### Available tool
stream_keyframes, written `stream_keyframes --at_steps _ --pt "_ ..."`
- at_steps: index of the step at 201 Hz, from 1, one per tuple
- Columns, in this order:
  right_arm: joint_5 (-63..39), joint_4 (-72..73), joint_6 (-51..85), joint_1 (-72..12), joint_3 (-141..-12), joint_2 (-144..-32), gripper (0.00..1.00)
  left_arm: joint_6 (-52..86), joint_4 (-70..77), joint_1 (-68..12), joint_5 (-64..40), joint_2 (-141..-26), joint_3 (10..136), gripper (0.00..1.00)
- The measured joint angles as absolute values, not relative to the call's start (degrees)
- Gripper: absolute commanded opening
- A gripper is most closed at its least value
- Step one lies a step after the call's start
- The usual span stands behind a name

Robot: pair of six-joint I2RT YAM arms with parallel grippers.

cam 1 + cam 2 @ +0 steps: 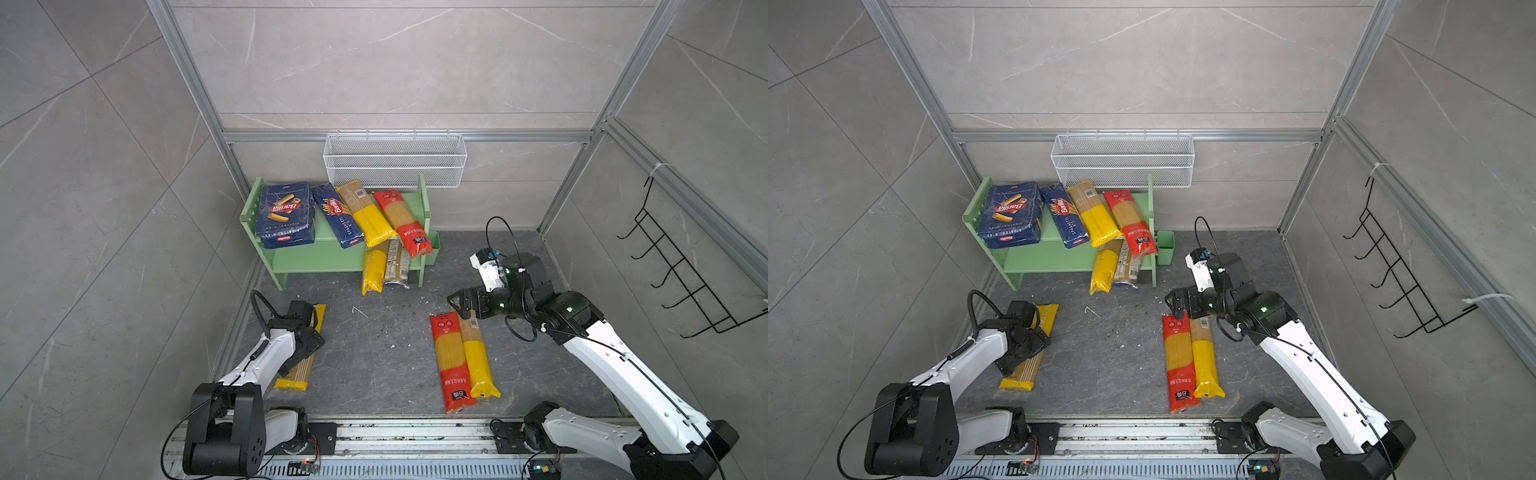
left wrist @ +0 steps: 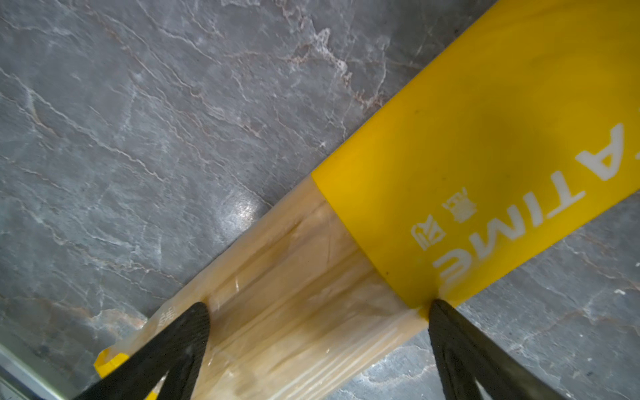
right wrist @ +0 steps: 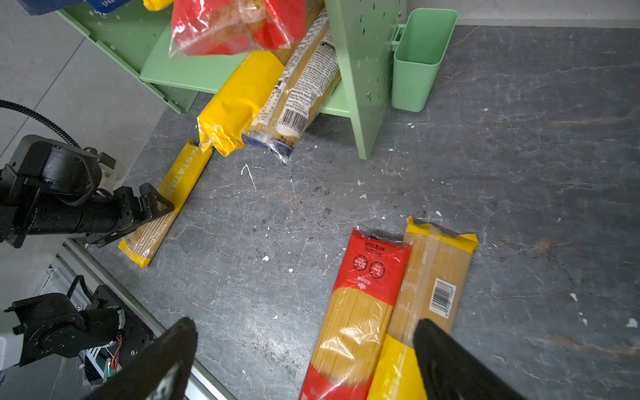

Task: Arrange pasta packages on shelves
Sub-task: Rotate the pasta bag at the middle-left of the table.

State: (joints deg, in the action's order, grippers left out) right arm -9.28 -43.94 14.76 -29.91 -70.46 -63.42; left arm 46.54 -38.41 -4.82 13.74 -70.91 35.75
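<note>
On the floor at the left lies a yellow-ended PASTATIME spaghetti bag (image 1: 296,376) (image 2: 485,138). My left gripper (image 1: 311,345) (image 2: 317,310) stands open over it, one finger at each long side. At the right a red-ended bag (image 1: 451,361) and a yellow-ended bag (image 1: 478,361) lie side by side. My right gripper (image 1: 454,304) (image 3: 304,325) hovers open above their far ends, holding nothing. The green shelves (image 1: 328,257) carry dark blue Barilla boxes (image 1: 284,212), a Barilla pack (image 1: 338,216), a yellow bag (image 1: 365,212) and a red bag (image 1: 403,220) on top. Two bags (image 1: 374,270) stick out from the lower board.
A white wire basket (image 1: 395,160) hangs on the back wall above the shelves. A green cup (image 1: 434,249) is on the shelves' right side. A black hook rack (image 1: 681,270) is on the right wall. The arms' rail (image 1: 415,436) runs along the front edge.
</note>
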Motion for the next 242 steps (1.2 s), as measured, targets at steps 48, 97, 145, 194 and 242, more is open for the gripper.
stream_keyframes --at_steps 48,97,145,194,242 --pt "-9.21 -44.97 14.79 -29.85 -70.48 -62.46 1.00 46.35 -37.36 -5.32 11.86 -70.91 35.20 0.96" --pt "-9.21 -45.65 15.00 -29.85 -70.48 -62.15 1.00 46.70 -36.12 -8.56 13.32 -70.96 34.06 0.95" --pt "-9.23 -45.60 15.46 -29.85 -70.48 -61.76 0.99 50.02 -35.42 -19.49 15.97 -76.09 36.34 0.94" --pt "-9.23 -45.60 15.64 -29.85 -70.48 -61.25 0.99 54.33 -34.28 -27.83 15.94 -78.28 38.87 0.95" --pt "-10.07 -45.52 15.66 -29.80 -69.91 -61.17 1.00 59.83 -38.87 -32.23 15.07 -69.56 38.52 0.96"
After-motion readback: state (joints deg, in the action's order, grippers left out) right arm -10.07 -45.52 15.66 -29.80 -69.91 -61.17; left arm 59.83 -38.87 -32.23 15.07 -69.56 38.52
